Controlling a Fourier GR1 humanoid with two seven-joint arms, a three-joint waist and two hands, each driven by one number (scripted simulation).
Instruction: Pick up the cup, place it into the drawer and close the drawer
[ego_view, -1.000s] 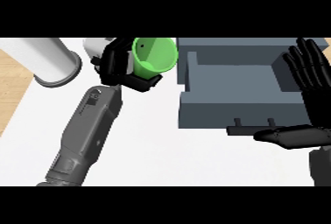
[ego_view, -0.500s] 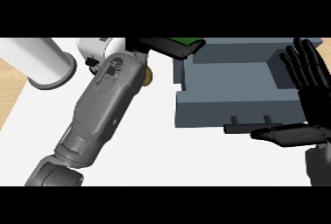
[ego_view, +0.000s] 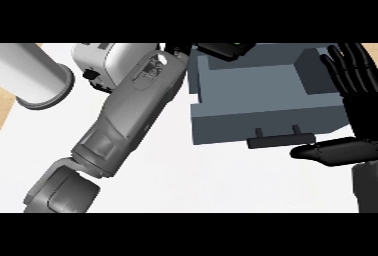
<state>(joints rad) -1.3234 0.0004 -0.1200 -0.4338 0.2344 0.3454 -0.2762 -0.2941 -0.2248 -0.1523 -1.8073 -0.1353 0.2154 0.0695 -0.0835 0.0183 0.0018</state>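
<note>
The grey drawer (ego_view: 251, 125) stands pulled open on the white counter, its dark handle (ego_view: 277, 140) facing me. My left forearm (ego_view: 133, 115) stretches up across the counter to the drawer's far left corner. There my left hand (ego_view: 215, 49) shows only as black fingers at the view's upper edge. They curl round the green cup (ego_view: 238, 45), of which just a sliver shows above the drawer's back wall. My right hand (ego_view: 356, 85) stays open at the drawer's right side, fingers up and thumb (ego_view: 328, 150) lying near the handle.
A white cylinder (ego_view: 33, 75) stands at the far left of the counter. A white appliance (ego_view: 111, 65) sits just left of my left forearm. The counter's left edge (ego_view: 9, 117) borders a wooden floor.
My left arm has swung right and further away, carrying the cup from left of the drawer to above its back left corner. The cup is now almost out of view. The right hand stayed put.
</note>
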